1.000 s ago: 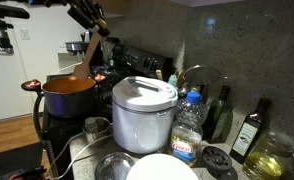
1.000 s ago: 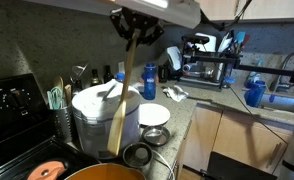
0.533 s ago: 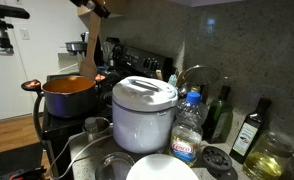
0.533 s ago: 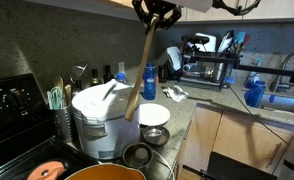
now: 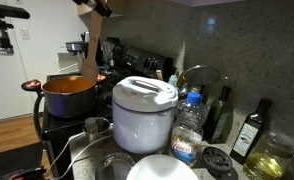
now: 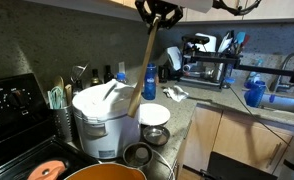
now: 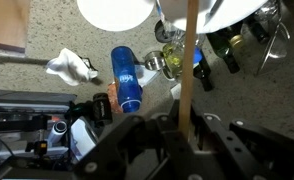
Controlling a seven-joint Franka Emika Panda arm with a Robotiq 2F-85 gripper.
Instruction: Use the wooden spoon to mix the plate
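My gripper is high at the top of both exterior views and shut on the top of the wooden spoon's handle. The spoon hangs down tilted; its head is in the air by the white rice cooker. In an exterior view the spoon hangs above the stove. In the wrist view the handle runs straight up from the jaws. The white plate sits on the counter beside the rice cooker. It also shows in an exterior view and at the wrist view's top edge.
An orange pot stands on the stove. A small metal dish lies next to the rice cooker. A blue bottle, oil and glass bottles and a water bottle crowd the counter.
Since a second ago my gripper has risen and carried the spoon away from the orange pot toward the rice cooker and plate. In the last half second it barely moved.
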